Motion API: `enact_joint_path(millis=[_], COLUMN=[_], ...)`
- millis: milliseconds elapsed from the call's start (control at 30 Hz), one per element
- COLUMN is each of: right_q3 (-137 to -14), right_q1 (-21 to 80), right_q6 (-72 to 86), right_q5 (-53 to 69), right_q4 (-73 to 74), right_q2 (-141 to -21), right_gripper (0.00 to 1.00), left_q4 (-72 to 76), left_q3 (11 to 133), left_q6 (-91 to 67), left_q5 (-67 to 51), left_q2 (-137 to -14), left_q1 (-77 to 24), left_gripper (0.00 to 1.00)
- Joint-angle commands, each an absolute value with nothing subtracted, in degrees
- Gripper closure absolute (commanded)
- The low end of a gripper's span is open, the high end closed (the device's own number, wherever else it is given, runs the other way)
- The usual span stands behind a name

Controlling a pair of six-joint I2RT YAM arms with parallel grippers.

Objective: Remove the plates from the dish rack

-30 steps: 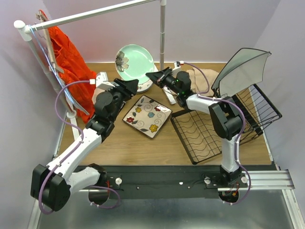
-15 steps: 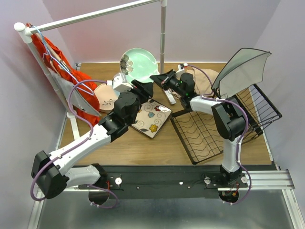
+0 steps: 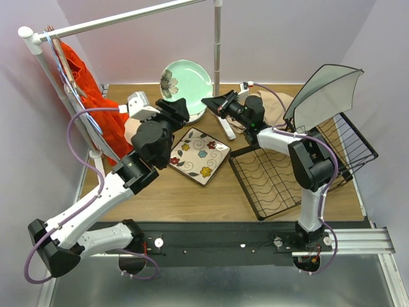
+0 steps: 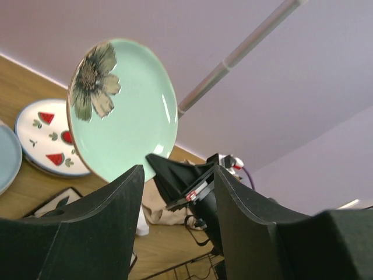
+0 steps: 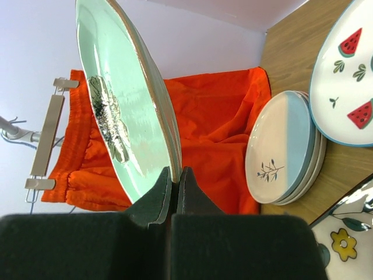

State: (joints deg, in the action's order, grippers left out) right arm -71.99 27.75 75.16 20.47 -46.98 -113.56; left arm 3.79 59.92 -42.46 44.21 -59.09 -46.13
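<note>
Swinging back toward its own side since half a second ago, the left arm has lifted off the square floral plate (image 3: 198, 155), and its left hand (image 3: 174, 110) now hangs with fingers spread and nothing between them, just beside the lower rim of the pale green flower plate (image 3: 186, 80). That plate is off the worktop (image 3: 192, 198), tilted on edge at the far side near the white rail pole (image 3: 217, 51), its rim pinched in the clenched right hand (image 3: 208, 101). Unloading looks well advanced: the floral plate, a watermelon plate (image 4: 49, 137) and a stack of pink-and-blue plates (image 5: 282, 146) already lie outside the dish rack (image 3: 246, 190), whose tray base shows no plates. 1 large grey piece (image 3: 326, 93) stands at its upright section, possibly still to unload.
</note>
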Motion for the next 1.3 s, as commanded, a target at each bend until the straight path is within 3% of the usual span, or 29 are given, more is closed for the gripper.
enact_joint_path(millis=[0,633,800,1267], right_q3=[-73.1,-69.2,-66.9,-70.2], right_q1=[27.5,27.5,27.2,26.7], right_q6=[76.6,72.9,71.2,68.7], right_q5=[21.9,20.9,19.3,18.1], right_q4=[-55.2,-53.2,-52.1,-48.6], right_q2=[-109.2,-107.2,-105.4,-109.4], right_gripper=[0.99,0.99,0.99,0.99], left_q4=[3.2,4.1,5.1,9.4], left_q3=[63.7,74.8,74.8,72.9], left_q6=[-36.3,-30.6,-33.2,-33.0], left_q5=[45.5,36.4,22.2,7.7], left_q2=[-57.7,-73.7,-75.5,-81.3], left_q1=[-46.1,-53.4,-42.2,-20.6], left_gripper=[0.40,0.43,0.44,0.43])
